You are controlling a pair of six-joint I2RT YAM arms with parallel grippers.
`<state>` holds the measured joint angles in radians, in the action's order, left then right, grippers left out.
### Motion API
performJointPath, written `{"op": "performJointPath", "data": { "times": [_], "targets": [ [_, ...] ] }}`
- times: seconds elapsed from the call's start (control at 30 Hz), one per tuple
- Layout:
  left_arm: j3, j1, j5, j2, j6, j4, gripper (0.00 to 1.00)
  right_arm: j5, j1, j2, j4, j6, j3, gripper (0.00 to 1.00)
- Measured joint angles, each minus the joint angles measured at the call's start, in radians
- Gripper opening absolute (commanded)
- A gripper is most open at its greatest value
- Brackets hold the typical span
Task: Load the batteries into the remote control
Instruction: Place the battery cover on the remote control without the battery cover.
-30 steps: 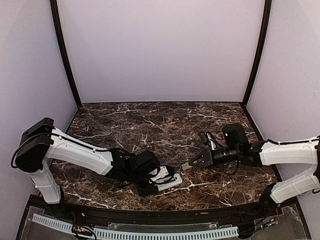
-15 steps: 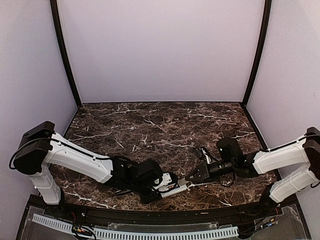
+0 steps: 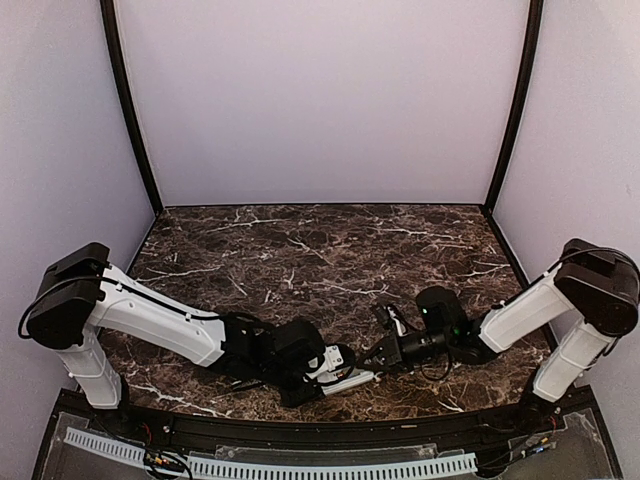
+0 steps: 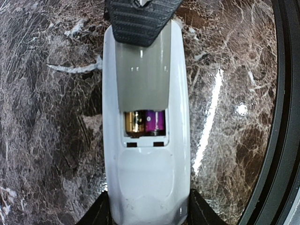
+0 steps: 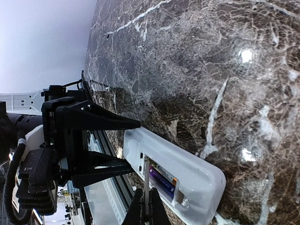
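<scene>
Dark marble table (image 3: 300, 240) is seen beneath the remote (image 4: 145, 178), which is clamped back-up between the left gripper's (image 4: 147, 211) fingers. Ahead of them, batteries (image 4: 145, 123) are seen in its bay, half hidden by a grey cover (image 4: 143, 79), whose far end the closed right gripper (image 5: 146, 208) holds.

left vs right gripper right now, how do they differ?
Left gripper straddles the remote control, fingers clamping its sides; right gripper is shut on the grey cover. Left gripper sits at the end where the batteries show; right gripper's tip grips the grey cover at the other end. Both work the same remote control, low near the table's front edge.
</scene>
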<state>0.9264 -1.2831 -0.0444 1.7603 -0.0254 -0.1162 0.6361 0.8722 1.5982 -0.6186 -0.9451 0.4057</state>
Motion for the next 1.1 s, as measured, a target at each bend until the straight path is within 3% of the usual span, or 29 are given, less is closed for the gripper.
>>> {"op": "performJointPath", "data": {
  "times": [0.47, 0.73, 0.93, 1.1],
  "targets": [
    [0.002, 0.0, 0.0, 0.0, 0.006, -0.005, 0.36, -0.004, 0.048, 0.134, -0.192, -0.097, 0.016, 0.0],
    [0.002, 0.0, 0.0, 0.0, 0.006, -0.008, 0.37, -0.019, 0.05, 0.129, -0.187, -0.123, 0.011, 0.0],
    [0.003, 0.0, 0.0, 0.0, 0.006, -0.008, 0.45, -0.028, 0.051, 0.124, -0.146, -0.136, 0.021, 0.0],
    [0.003, 0.0, 0.0, 0.0, 0.008, -0.005, 0.58, -0.031, 0.051, 0.105, -0.074, -0.137, 0.043, 0.0]
  ]
}}
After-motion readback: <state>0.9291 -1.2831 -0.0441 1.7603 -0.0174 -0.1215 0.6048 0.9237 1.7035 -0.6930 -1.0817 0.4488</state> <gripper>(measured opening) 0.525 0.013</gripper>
